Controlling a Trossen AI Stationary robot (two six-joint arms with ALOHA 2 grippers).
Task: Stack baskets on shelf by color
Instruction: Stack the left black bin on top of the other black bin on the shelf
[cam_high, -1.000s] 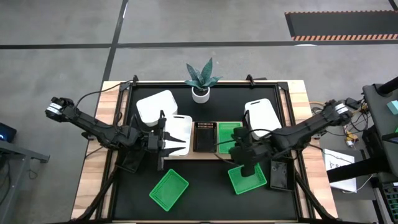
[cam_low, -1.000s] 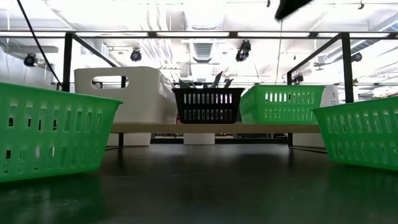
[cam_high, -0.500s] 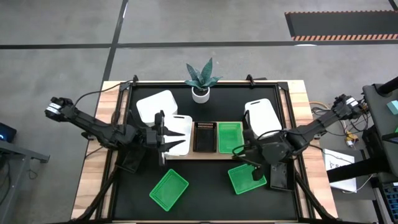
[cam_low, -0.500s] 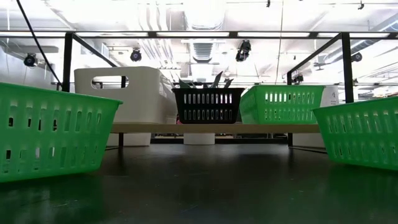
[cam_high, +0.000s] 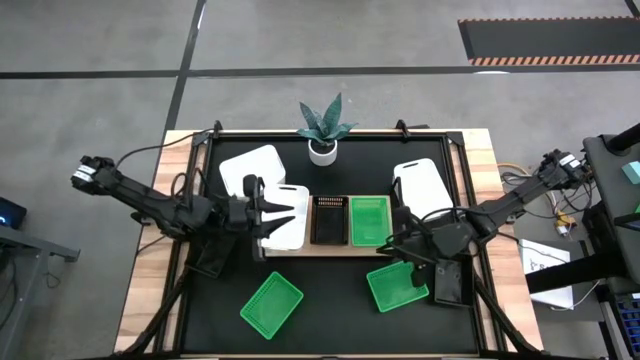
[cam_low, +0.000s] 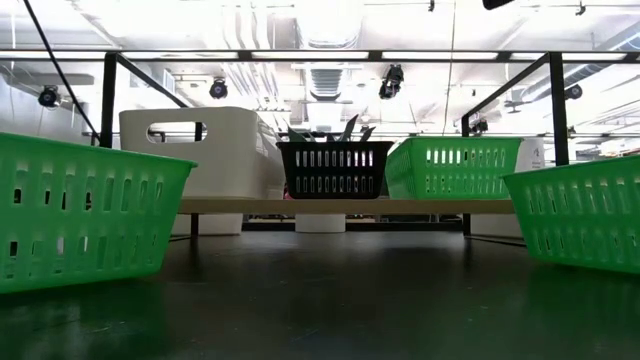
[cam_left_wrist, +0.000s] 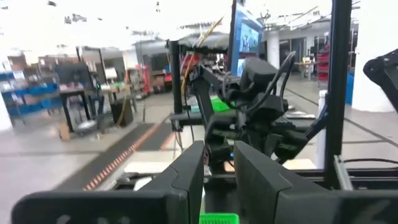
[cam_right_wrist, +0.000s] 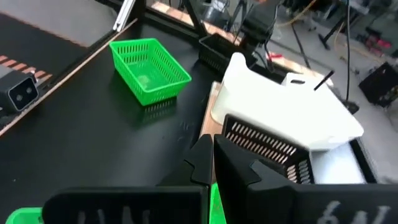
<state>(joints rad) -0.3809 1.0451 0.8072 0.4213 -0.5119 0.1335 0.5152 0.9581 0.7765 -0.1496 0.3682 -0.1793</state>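
Compared with a second ago, the right gripper (cam_high: 392, 243) has left the green basket (cam_high: 397, 287) on the surface and has drawn back to the right; its fingers look pressed together and hold nothing. That basket now lies free, just in front of the gripper. The left gripper (cam_high: 283, 213) has moved only a little and hangs over the white basket (cam_high: 285, 205) on the left end of the shelf, its fingers only partly open. The black basket (cam_high: 328, 219) and a second green basket (cam_high: 368, 219) stand beside it on the shelf. Another green basket (cam_high: 272, 304) lies at the front left.
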